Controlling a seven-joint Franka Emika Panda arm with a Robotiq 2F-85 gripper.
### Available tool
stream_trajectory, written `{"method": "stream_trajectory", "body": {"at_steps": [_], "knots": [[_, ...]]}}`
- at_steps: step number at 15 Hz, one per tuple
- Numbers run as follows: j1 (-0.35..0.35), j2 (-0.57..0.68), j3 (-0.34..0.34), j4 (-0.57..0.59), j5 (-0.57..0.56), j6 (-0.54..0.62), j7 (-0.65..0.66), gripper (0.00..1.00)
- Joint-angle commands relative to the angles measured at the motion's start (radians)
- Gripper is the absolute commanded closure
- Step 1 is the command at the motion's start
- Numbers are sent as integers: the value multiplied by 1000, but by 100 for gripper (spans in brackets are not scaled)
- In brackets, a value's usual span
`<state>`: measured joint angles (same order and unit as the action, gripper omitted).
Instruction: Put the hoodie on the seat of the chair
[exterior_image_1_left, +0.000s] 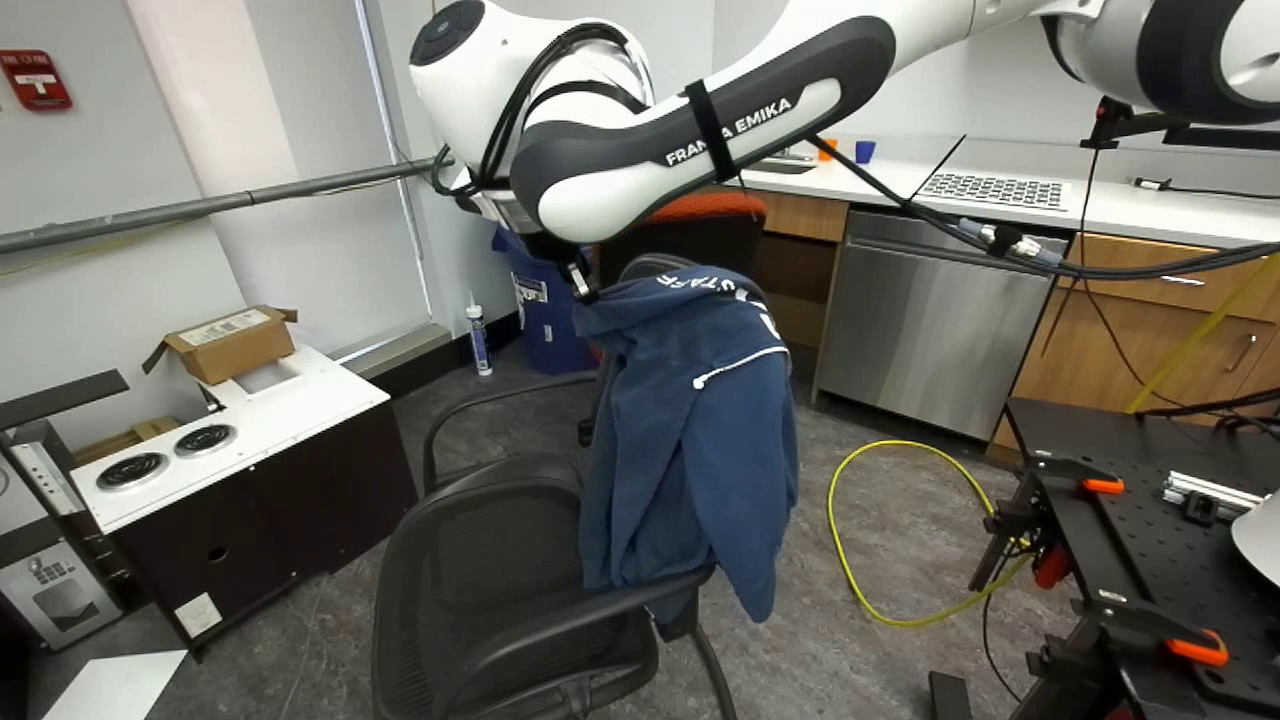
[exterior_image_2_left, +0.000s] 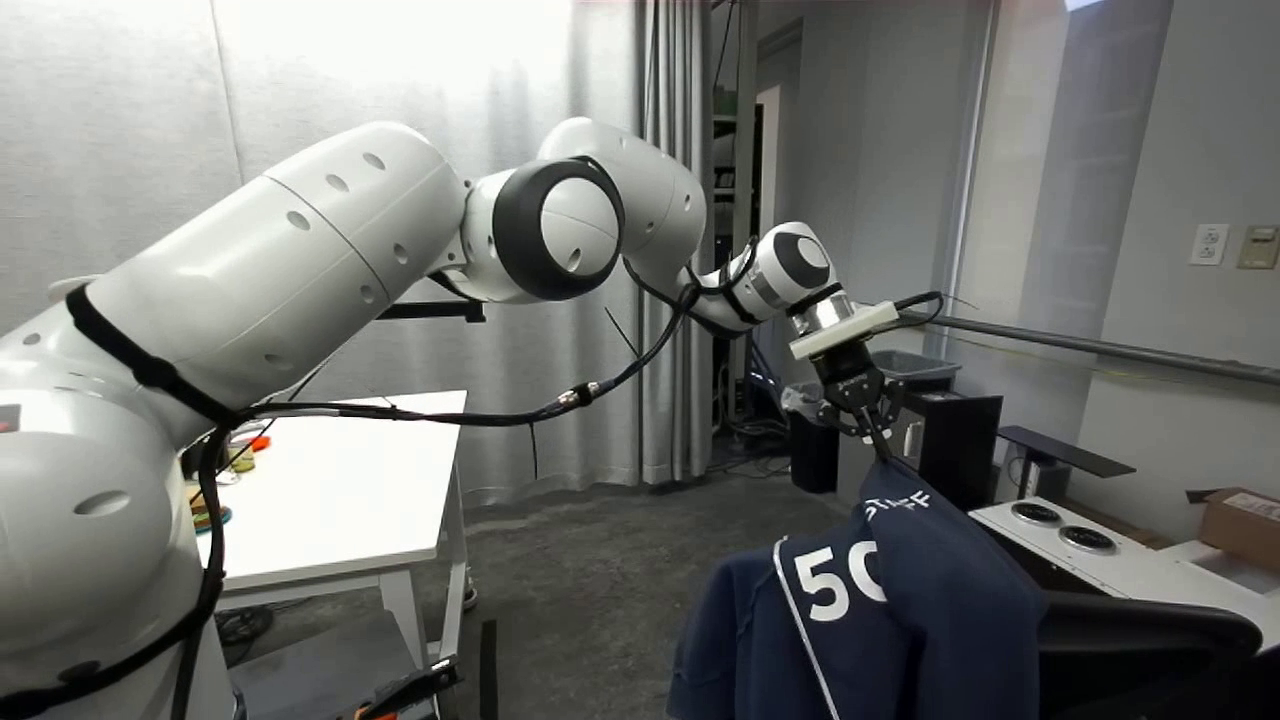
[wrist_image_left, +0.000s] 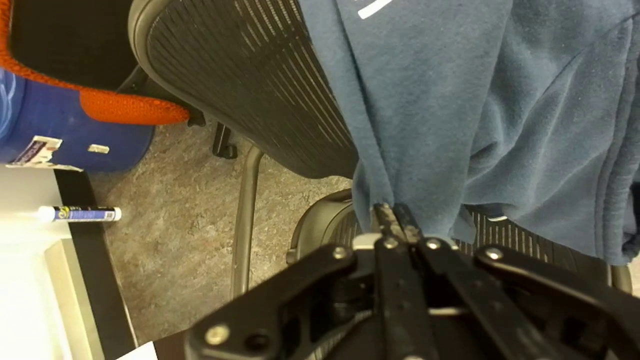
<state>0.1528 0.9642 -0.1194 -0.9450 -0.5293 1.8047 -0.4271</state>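
Wrist view: your hand (wrist_image_left: 393, 210) is clamped on a narrow fold of the hoodie (wrist_image_left: 425, 115), which hangs over the back of the chair (wrist_image_left: 255, 90), not yet on the seat (exterior_image_1_left: 500, 580). You have only 1 small pinch, so you could lose the cloth if it drags along the chair's top edge (mesh and rim may well grip fabric). In an exterior view, a long fold drops past 1 of the chair's armrests (exterior_image_1_left: 620, 604); pull sideways and it might snag there, or tug the chair round. Let go too soon and the cloth's own weight could slide it to the floor (exterior_image_1_left: 900, 540) behind the chair. Mind the orange-backed chair (exterior_image_1_left: 705, 207), near and behind the chair's back. Your better room looks to be up above the chair's top edge, then forward and down between its 2 armrests; the stove unit (exterior_image_1_left: 250, 480) stands apart from the chair, off its seat side.
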Motion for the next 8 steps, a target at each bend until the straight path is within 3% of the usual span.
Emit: {"method": "stream_trajectory", "body": {"at_steps": [1,4,5,8], "knots": [[8,113,-7,131,-37,-8,-70,100],[-11,187,-25,195,-34,-47,-112,100],[-19,208,-37,214,-33,-59,-120,73],[-40,243,-65,249,-28,-99,-140,58]]}}
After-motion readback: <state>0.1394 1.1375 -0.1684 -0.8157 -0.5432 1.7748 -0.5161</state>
